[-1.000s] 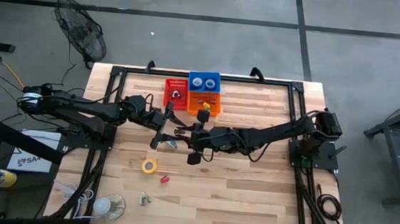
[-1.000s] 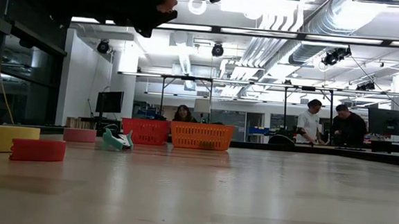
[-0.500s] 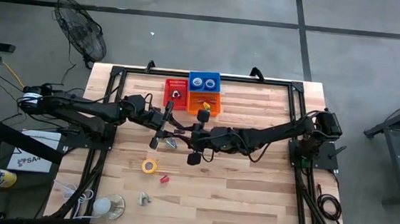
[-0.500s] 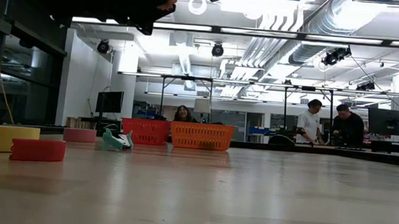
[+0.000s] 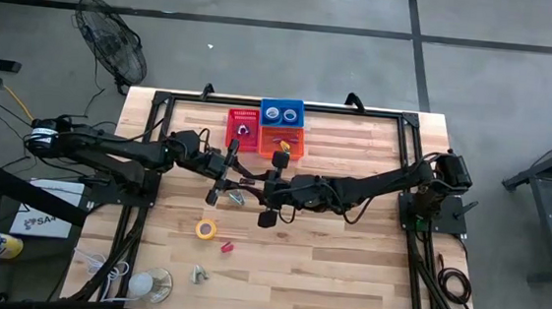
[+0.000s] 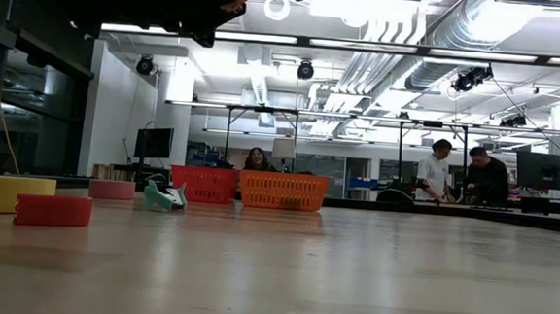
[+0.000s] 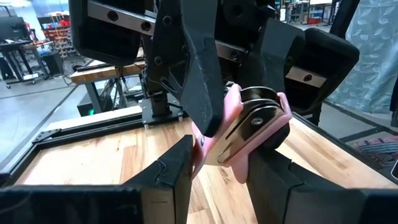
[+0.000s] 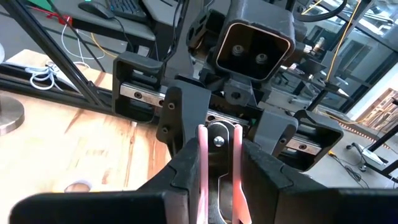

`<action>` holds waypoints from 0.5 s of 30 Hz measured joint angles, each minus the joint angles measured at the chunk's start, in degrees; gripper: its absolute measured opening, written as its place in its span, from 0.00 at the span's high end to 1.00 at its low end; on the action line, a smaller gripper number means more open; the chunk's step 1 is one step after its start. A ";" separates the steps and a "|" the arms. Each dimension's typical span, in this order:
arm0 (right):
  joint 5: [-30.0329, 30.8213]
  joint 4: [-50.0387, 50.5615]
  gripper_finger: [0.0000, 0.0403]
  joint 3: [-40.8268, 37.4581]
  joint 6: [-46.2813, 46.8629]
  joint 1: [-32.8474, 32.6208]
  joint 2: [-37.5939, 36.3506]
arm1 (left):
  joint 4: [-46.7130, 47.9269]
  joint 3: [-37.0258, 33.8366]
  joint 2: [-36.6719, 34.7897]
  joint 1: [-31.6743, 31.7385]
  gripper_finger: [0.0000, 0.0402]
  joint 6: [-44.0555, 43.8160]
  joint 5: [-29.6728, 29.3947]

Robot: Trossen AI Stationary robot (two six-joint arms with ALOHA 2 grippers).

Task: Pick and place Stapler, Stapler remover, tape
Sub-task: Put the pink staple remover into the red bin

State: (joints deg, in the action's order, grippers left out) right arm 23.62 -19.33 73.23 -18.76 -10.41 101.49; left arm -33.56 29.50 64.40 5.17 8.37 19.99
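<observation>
handover in mid-air above the bench (image 5: 346, 269) centre: pink stapler remover (image 7: 245, 127) sits between both grippers, right gripper (image 8: 217, 155) fingers clenched on it, left gripper (image 7: 217, 155) fingers straddling it, clamping unclear. orange basket (image 5: 282, 140) lies just far of them.

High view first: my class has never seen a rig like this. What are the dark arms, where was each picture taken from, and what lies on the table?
These are two robot arms that reach in from the table's sides and meet mid-table. One camera looks straight down, one sits at table level, and one rides on each wrist. The right gripper clamps a pink stapler remover, facing the left gripper. On the wooden table lie a yellow tape roll, a small red piece and some baskets.
</observation>
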 joint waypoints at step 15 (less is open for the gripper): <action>-0.59 -0.80 0.65 0.00 1.57 0.07 0.07 | 1.30 -0.05 0.24 -0.04 0.71 -0.16 0.00</action>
State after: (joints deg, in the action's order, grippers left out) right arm 23.03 -20.13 73.23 -17.19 -10.35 101.56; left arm -32.26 29.45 64.64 5.13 8.21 19.99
